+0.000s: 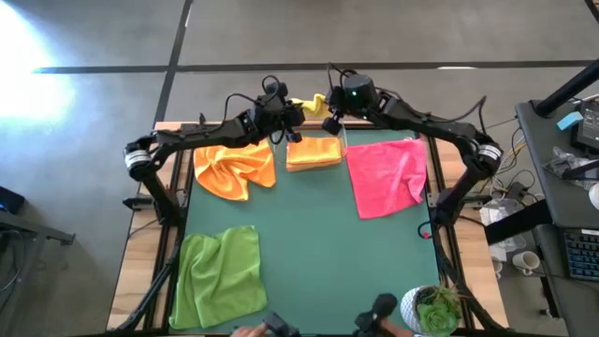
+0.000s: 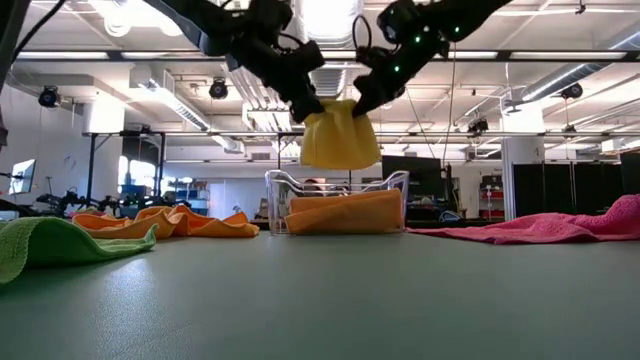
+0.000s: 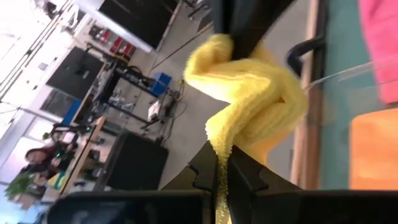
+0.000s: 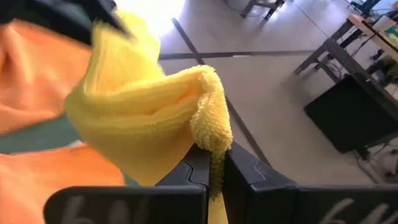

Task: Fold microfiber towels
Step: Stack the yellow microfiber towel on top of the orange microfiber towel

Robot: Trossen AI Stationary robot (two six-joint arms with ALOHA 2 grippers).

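A yellow microfiber towel (image 2: 340, 138) hangs bunched in the air over the table's far edge, between my left gripper (image 1: 286, 116) and my right gripper (image 1: 329, 114), both shut on it. Below it a folded orange towel (image 1: 314, 153) lies in a clear bin (image 2: 282, 190). A crumpled orange towel (image 1: 234, 168) lies at the far left. A pink towel (image 1: 386, 176) is spread at the right, and a green towel (image 1: 220, 276) lies at the near left. My left gripper pinches a bunched edge of the yellow towel (image 3: 219, 149) between its two fingers, coming from the table's left at a slight downward slant. The towel is lifted clear and sags between the two grippers. My right gripper pinches another bunched edge of the towel (image 4: 211, 140) between its two fingers, slanting in from the table's right. The cloth is gathered in folds just in front of the fingers and hangs clear above the bin.
A potted plant (image 1: 435, 309) stands at the near right corner. The green tabletop (image 1: 318, 243) is bare in the middle. Desks and equipment stand in the room beyond the far edge, and a person sits far off in the left wrist view (image 3: 37, 158).
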